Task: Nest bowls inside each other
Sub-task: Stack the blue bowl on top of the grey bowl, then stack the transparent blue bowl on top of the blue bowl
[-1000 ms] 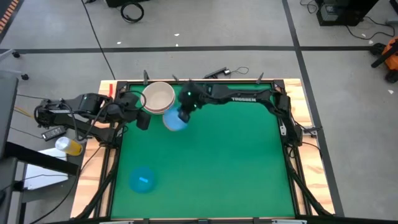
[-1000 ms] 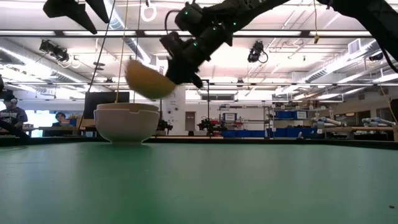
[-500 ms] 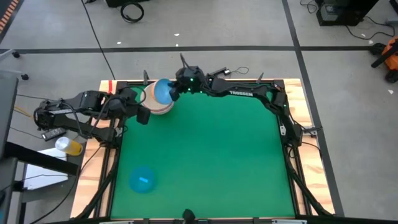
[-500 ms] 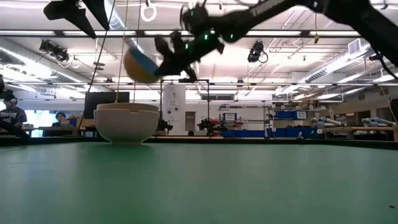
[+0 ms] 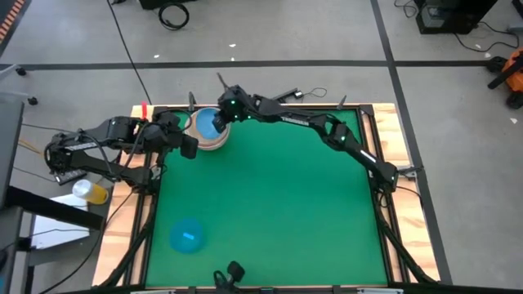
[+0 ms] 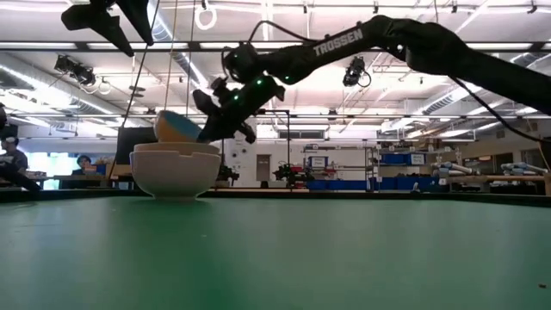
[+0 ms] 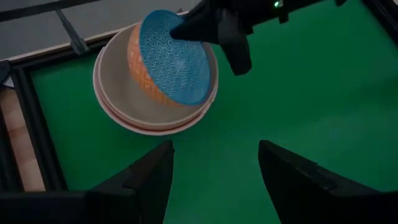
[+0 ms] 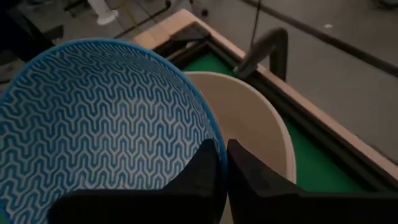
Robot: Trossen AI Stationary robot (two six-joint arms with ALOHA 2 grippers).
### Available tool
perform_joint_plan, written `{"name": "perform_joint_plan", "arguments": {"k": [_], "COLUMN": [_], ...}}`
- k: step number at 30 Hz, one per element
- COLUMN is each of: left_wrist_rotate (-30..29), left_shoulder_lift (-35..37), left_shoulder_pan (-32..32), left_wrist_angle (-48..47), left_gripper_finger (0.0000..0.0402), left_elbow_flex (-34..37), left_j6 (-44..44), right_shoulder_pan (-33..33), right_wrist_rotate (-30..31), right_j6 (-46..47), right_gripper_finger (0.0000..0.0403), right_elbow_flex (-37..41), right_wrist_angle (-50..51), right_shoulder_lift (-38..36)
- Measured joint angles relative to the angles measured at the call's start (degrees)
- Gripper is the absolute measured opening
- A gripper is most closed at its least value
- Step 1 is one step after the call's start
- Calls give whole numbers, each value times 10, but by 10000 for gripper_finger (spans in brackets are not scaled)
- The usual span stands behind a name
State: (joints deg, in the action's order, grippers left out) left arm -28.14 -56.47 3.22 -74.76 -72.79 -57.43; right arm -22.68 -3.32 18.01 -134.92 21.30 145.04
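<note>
A blue patterned bowl (image 7: 173, 59), orange outside, hangs tilted over the pale nested bowls (image 7: 118, 102) at the mat's far left corner. My right gripper (image 5: 221, 118) is shut on this bowl (image 6: 176, 126). The bowl's lower side dips below the pale rim (image 6: 174, 150); whether it touches inside, I cannot tell. The pale bowls (image 5: 214, 140) stand on their base on the mat. My left gripper (image 7: 214, 168) stands open just to their left and nearer, touching nothing. A second, plain blue bowl (image 5: 186, 235) sits near the mat's near left corner. My right gripper pinches the blue patterned bowl's rim (image 8: 210, 138), one finger inside the bowl and one outside. The fingers (image 8: 205, 168) come from the table's right side, slanting down. The bowl is tilted in the hold, its lower side down in the pale bowl (image 8: 249, 121).
A black frame (image 5: 270, 106) and wooden boards (image 5: 400, 139) border the green mat. Past the table's left edge lie a yellow object (image 5: 94, 193) and cables. The mat's middle and right (image 5: 310, 196) are bare green.
My right gripper has carried the blue patterned bowl from beside the pale bowls toward the table's far left corner. It has then sunk until the bowl dips into the pale bowls. The bowl has stayed tilted in the hold.
</note>
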Motion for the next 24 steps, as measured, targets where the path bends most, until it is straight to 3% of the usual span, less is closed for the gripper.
{"name": "perform_joint_plan", "arguments": {"k": [6, 17, 24], "left_wrist_rotate": [2, 7, 85], "left_shoulder_lift": [0, -2, 1], "left_shoulder_pan": [0, 0, -17], "left_wrist_angle": [0, -14, -64], "left_gripper_finger": [235, 235, 235], "left_elbow_flex": [0, 0, 14], "left_j6": [-2, 34, 93], "right_shoulder_pan": [-3, -3, 0], "right_wrist_rotate": [-6, 12, 20], "right_j6": [18, 49, 65], "right_gripper_finger": [64, 191, 215], "right_elbow_flex": [27, 27, 27], "right_wrist_angle": [-7, -9, 32], "right_shoulder_lift": [1, -14, -68]}}
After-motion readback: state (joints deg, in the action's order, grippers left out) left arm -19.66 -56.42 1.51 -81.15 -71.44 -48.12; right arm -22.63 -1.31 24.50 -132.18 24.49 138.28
